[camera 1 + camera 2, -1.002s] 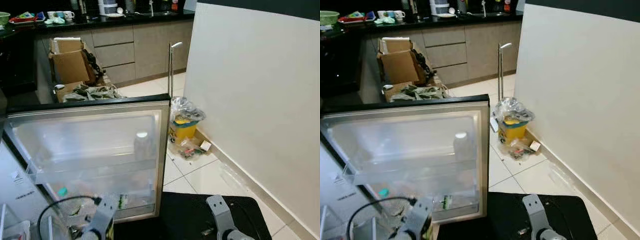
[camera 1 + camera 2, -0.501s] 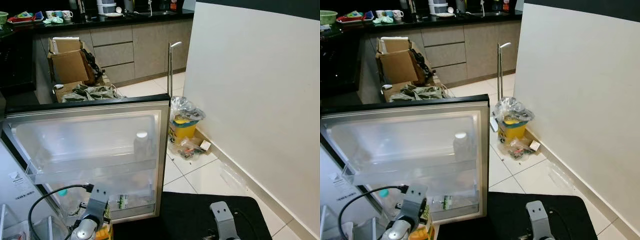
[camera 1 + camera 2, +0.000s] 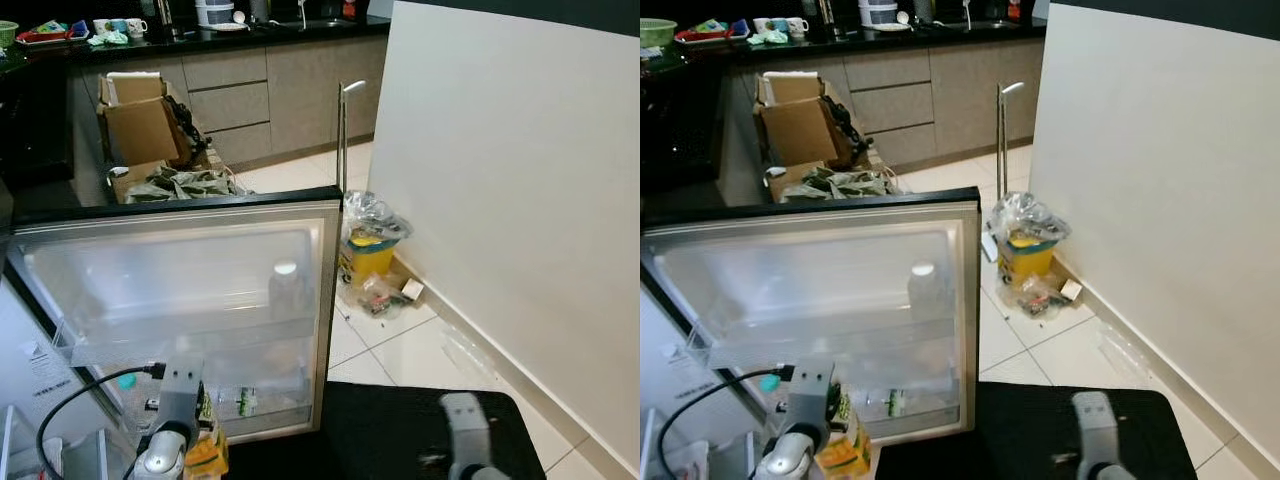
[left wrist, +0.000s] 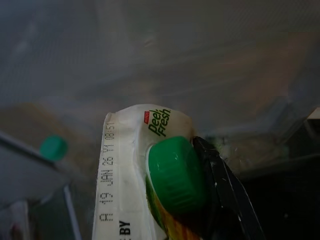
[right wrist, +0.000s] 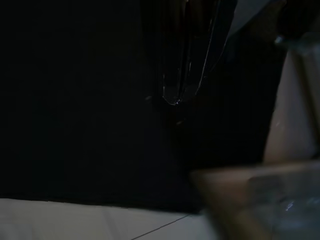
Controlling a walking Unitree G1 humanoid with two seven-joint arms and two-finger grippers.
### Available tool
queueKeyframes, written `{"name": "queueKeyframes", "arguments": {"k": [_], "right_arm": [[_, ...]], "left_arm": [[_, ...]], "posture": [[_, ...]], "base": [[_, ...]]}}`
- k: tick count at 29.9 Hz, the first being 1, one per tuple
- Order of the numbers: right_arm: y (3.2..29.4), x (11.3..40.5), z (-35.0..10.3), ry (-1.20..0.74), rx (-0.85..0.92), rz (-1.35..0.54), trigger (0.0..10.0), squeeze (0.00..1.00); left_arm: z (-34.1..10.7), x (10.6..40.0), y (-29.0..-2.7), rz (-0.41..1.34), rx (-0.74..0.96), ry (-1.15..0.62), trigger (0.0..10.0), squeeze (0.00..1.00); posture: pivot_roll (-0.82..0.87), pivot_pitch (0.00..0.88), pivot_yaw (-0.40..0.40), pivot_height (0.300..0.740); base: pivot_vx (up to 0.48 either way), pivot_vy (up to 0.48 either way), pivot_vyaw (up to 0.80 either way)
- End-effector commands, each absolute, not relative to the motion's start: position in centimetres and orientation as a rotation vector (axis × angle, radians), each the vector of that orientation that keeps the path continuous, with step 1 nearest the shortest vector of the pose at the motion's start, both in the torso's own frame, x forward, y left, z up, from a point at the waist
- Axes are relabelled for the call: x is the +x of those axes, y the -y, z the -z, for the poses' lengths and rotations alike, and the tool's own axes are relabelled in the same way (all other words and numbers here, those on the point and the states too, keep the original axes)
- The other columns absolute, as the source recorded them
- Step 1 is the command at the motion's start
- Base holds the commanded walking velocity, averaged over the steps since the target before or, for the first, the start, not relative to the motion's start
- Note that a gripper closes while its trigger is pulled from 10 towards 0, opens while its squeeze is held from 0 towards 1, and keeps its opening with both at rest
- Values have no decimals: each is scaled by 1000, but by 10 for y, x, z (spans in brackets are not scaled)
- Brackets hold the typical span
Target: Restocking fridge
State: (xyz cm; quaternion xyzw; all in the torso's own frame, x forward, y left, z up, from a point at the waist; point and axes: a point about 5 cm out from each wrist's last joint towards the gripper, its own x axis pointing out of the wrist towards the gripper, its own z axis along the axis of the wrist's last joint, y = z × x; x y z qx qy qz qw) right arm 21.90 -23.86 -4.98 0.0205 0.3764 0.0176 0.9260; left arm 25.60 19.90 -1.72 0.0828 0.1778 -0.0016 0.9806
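Your left gripper holds a juice carton at its green cap: one black finger lies tight against the cap's side, the other is hidden behind the carton, so count the fingers as closed on it. Compared with a second ago the left arm has drifted toward the robot's left and the carton has come further up into the head views, where its orange-and-yellow body now hangs just below the wrist, in front of the lower door shelf. A second ago less of the carton was visible there. The fridge door stands open as before, with a clear bottle on its upper shelf and a small bottle lying on the lower one. The carton is not yet on any shelf; it is in the air, near the door's bottom edge. Judgement: the pick is done and this is the carry phase, with placement still ahead. The cap grip is narrow and the carton hangs from it, so a swing or slip during the reach looks like the main risk. The right arm has slid slightly to the right over the black surface and appears blurred; the right wrist view is too dark to tell how its fingers stand.
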Motion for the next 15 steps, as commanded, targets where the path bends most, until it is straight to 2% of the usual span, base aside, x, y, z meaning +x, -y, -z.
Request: {"name": "queueKeyframes", "arguments": {"k": [1, 6, 15], "right_arm": [[237, 225, 46, -756, 46, -60, 10000, 0], [233, 235, 39, -752, -64, -182, 10000, 0], [225, 241, 34, -719, -113, -292, 10000, 0]], "left_arm": [[9, 263, -201, 18, 189, -315, 10000, 0], [1, 266, -207, 36, 220, -263, 10000, 0], [1, 261, -220, 27, 271, -260, 10000, 0]], "posture": [[-33, 27, -20, 731], [-39, 28, -33, 706], [-59, 28, -17, 676]], "base": [[0, 0, 0], [0, 0, 0], [0, 0, 0]]}}
